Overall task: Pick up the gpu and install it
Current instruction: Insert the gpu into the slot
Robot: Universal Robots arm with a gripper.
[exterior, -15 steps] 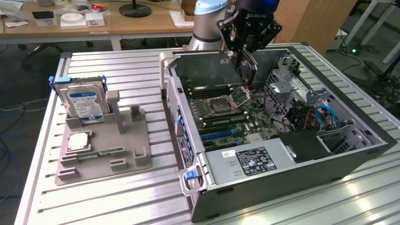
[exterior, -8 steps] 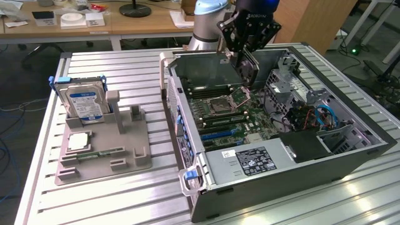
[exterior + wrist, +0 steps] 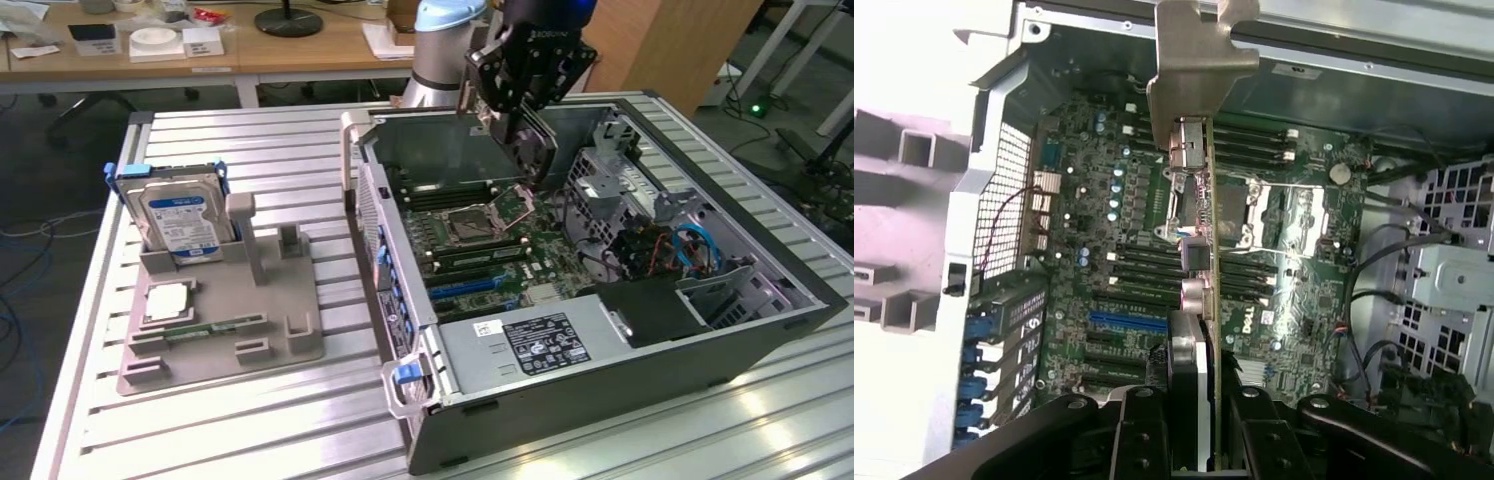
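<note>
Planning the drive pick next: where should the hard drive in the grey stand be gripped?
Probably its top edge, from above, pinching across the two flat faces: the hard drive stands upright, lower part seated in the grey stand, top free.

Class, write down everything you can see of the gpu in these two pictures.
The gpu is a thin flat card, seen edge-on in the wrist view. A silver metal bracket with a bent tab caps one end, port connectors just behind it. A green board edge runs beside a dark cooler. The gripper is shut on it, clamped between its black fingers. It hangs over the motherboard inside the open computer case, apparently not seated in a slot.
</note>
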